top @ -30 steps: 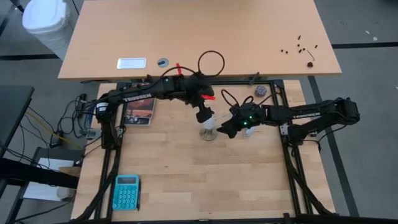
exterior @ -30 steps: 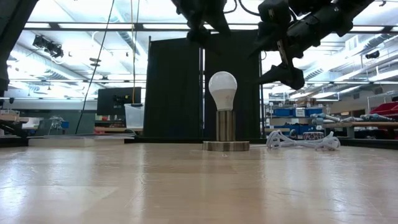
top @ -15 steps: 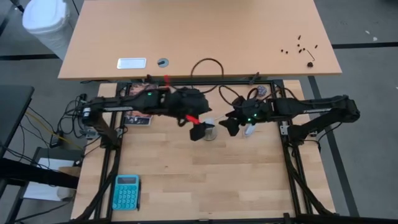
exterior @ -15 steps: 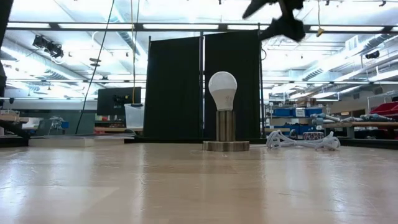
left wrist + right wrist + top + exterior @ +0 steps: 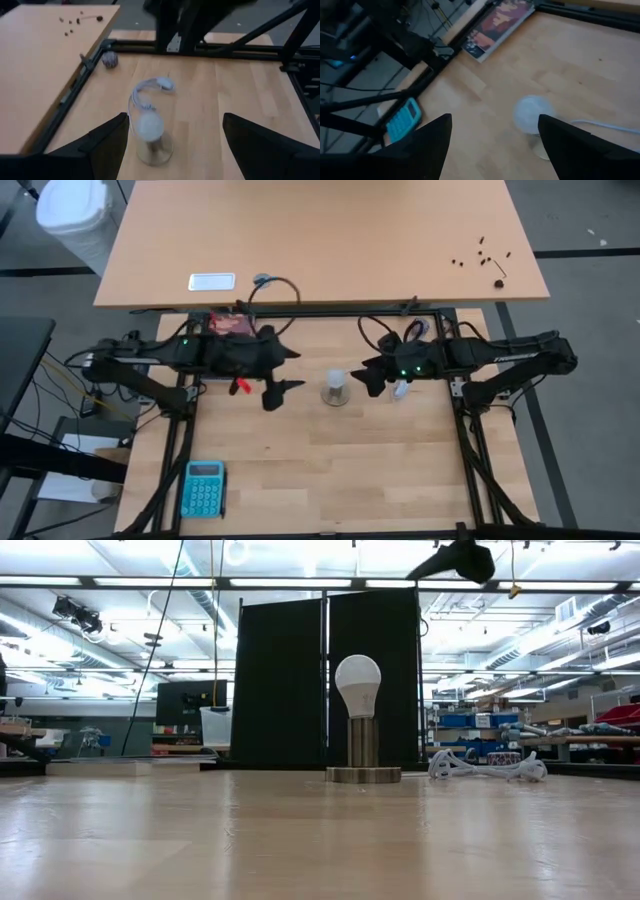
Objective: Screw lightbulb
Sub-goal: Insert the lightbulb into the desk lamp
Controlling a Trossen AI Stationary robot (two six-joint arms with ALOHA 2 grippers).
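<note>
Left tool (image 5: pixel 277 383) has withdrawn from lightbulb (image 5: pixel 336 381).

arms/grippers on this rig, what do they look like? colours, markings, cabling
Both arms are black. The left arm and right arm carry white lettering on a link and small green lights. Black cable loops rise over each wrist; a red piece sits beside the left gripper. Both the left and the right gripper have two broad, flat black fingers.
</note>
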